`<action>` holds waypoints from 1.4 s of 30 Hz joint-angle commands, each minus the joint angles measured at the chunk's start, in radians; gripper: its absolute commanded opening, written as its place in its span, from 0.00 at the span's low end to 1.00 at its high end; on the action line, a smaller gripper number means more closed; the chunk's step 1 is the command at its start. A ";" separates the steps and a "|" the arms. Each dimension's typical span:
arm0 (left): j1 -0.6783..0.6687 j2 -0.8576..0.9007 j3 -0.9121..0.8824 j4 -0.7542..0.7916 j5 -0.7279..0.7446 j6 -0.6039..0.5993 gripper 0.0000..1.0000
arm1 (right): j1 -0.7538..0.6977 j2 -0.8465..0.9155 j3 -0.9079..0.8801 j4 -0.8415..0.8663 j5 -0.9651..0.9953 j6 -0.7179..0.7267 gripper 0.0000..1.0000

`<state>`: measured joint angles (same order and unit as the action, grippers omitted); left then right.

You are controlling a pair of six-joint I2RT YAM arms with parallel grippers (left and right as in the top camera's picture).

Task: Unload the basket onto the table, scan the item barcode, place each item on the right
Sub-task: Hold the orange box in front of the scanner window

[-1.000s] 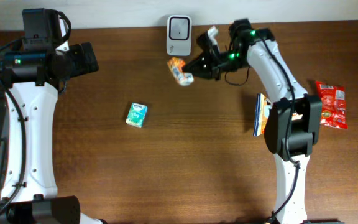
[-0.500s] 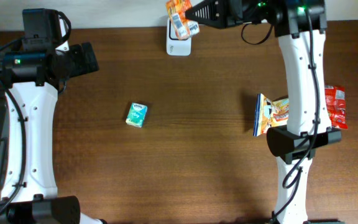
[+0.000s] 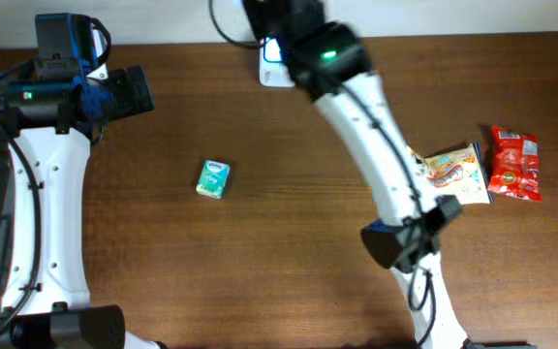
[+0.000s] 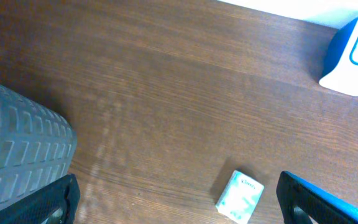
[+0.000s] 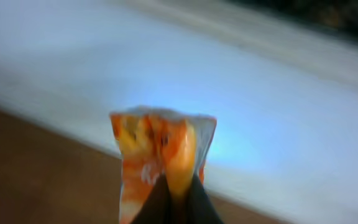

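The main danger now is that the scan fails. The right claw (image 5: 176,186) is closed on the lower edge of the orange packet (image 5: 160,149). This is only a thin pinch, so the soft packet can turn or slide out if the arm swings it. I also cannot tell which face carries the barcode; if it looks away from the scanner (image 3: 271,68), no reading comes. In the overhead view the right arm (image 3: 366,126) lies across the far side of the desk (image 3: 289,242) and covers most of the scanner. The claw itself is beyond the top of that picture, so I cannot say how close the packet and the scanner are; a touch could push the scanner.

The packet stands up above the closed fingers, near the far edge of the desk, with a pale blurred surface behind it. It is orange and yellow with some white, and crumpled. The picture is blurred and no print can be read.

The left claw (image 4: 176,186) is wide open and holds nothing. It hangs over the left side of the desk, well apart from the mint-green box (image 4: 240,196).
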<state>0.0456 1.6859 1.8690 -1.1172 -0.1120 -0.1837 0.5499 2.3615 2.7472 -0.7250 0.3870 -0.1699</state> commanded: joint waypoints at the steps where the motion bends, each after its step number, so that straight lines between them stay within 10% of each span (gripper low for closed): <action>1: 0.001 0.002 -0.004 0.000 0.000 0.005 0.99 | -0.018 0.082 -0.137 0.200 0.255 -0.312 0.04; 12: 0.001 0.002 -0.004 0.000 0.000 0.005 0.99 | -0.084 0.166 -0.566 0.780 0.106 -0.724 0.04; 42: 0.001 0.002 -0.004 0.000 0.000 0.005 0.99 | -0.110 0.217 -0.603 0.763 -0.016 -0.743 0.04</action>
<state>0.0456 1.6859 1.8690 -1.1183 -0.1120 -0.1837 0.4446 2.5725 2.1494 0.0380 0.3820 -0.9176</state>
